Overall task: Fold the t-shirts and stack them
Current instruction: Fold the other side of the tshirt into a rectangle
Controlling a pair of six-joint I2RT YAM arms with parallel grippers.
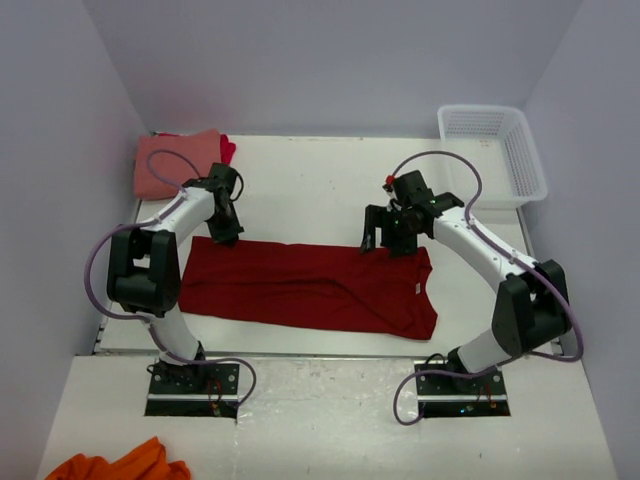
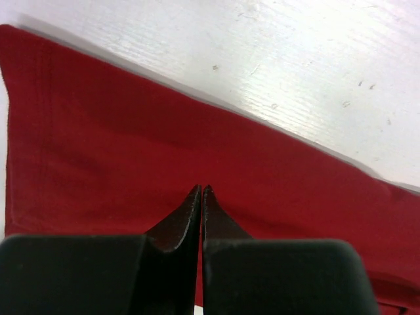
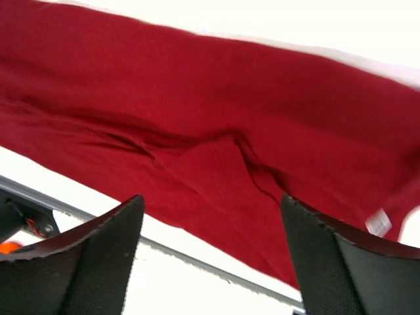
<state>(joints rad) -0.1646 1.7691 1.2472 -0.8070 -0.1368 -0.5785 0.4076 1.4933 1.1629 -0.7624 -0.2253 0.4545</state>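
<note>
The big dark red t-shirt lies folded lengthwise in a long band across the table, with its white neck label near the right end. My left gripper is over the band's far left corner. In the left wrist view its jaws are pressed together over the red cloth, with no cloth seen between them. My right gripper hovers over the far edge near the right end. In the right wrist view it is wide open and empty above the shirt, with the label at the right. The salmon-pink shirt lies folded at the back left on the brighter red one.
A white plastic basket stands at the back right corner. An orange cloth lies off the table at the bottom left. The table's near edge rail runs just below the shirt. Walls close in on the left, right and back.
</note>
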